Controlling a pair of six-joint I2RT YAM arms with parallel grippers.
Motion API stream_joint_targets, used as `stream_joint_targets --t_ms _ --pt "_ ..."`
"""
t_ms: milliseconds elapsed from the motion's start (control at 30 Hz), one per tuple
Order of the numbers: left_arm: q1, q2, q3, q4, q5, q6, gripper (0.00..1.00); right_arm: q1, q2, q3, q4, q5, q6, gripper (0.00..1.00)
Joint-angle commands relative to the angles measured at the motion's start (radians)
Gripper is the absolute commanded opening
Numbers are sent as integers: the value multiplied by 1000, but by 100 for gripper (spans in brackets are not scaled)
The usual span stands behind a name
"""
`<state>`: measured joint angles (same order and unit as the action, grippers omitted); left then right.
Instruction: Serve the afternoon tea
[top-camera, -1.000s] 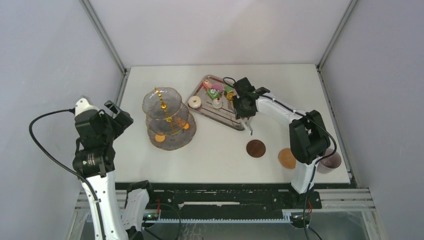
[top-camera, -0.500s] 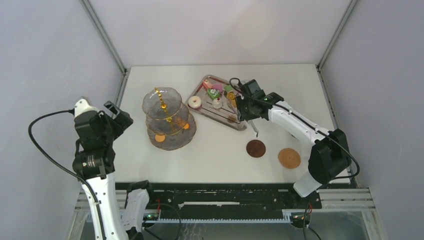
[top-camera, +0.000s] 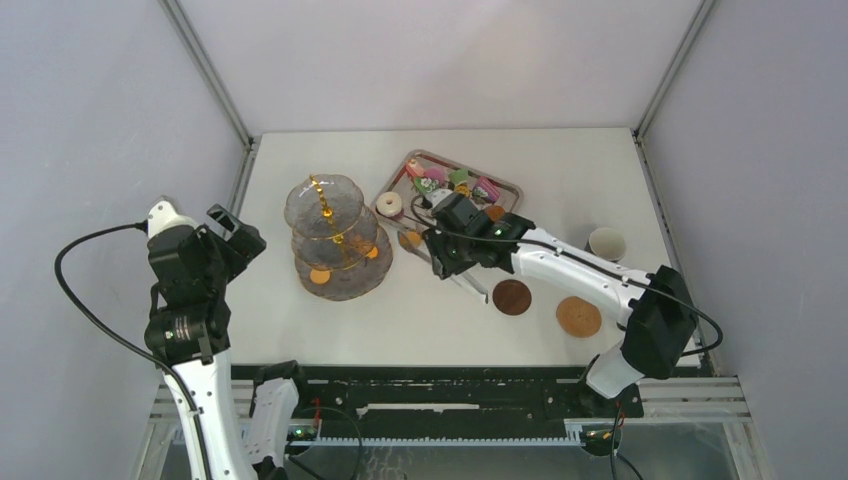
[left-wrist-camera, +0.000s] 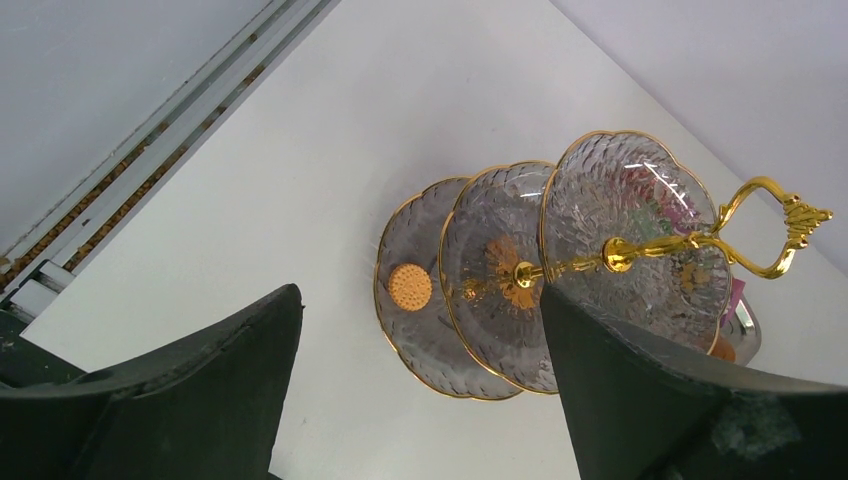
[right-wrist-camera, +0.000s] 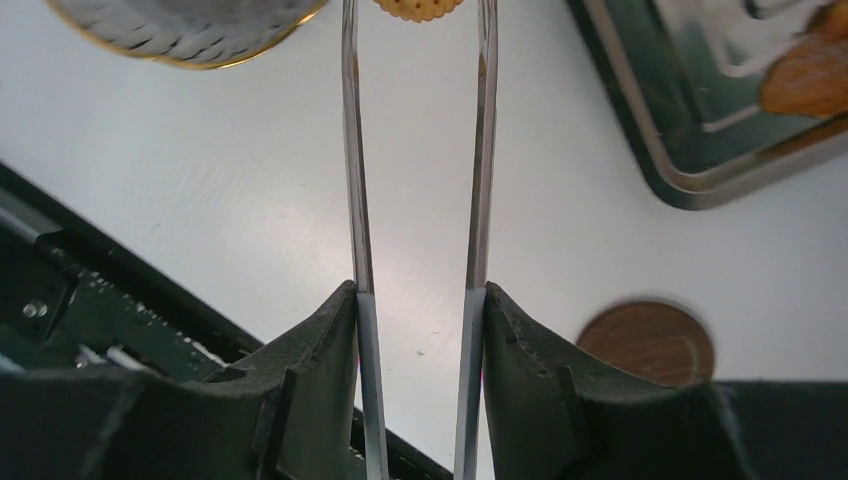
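right gripper (right-wrist-camera: 417, 300): black fingers clamped on both arms of the long metal tongs (right-wrist-camera: 483, 150), so I've got the tool squeezed down to a narrow, near-parallel gap.
tong tips: cut off at the top of my right wrist view. An orange round cookie (right-wrist-camera: 418, 8) sits between the arms there, half out of frame. Pinched, or just lying on the white table (right-wrist-camera: 200, 200)? I honestly can't tell.
brown round coaster (right-wrist-camera: 648, 345): beside the fingers, partly hidden behind one.
left gripper (left-wrist-camera: 420, 300): jaws wide, nothing in them.
three-tier clear glass stand with gold pole (top-camera: 300, 210): just beside that cookie, with a second cookie (left-wrist-camera: 409, 286) on its bottom tier.
rectangular steel tray (right-wrist-camera: 628, 100): further back, holding the small colourful cakes (top-camera: 430, 182) and the white ring donut (top-camera: 388, 204).
pale round cup (top-camera: 606, 243): over on the right, well apart.
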<state>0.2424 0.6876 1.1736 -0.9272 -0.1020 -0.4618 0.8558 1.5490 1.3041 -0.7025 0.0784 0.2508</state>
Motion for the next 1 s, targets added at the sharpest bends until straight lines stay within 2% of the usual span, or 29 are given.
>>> stream_joint_targets --t_ms 0,300,733,967 --pt "-6 -16 27 6 4 13 93 79 12 22 85 -19 30 37" --pt "-6 -36 35 -17 -2 20 93 174 106 96 107 -50 24 37" --pt "-6 -43 31 -29 -17 29 93 233 284 254 115 -95 -15 38" --pt "-6 -46 20 -32 -12 29 93 253 344 302 124 -119 -25 52"
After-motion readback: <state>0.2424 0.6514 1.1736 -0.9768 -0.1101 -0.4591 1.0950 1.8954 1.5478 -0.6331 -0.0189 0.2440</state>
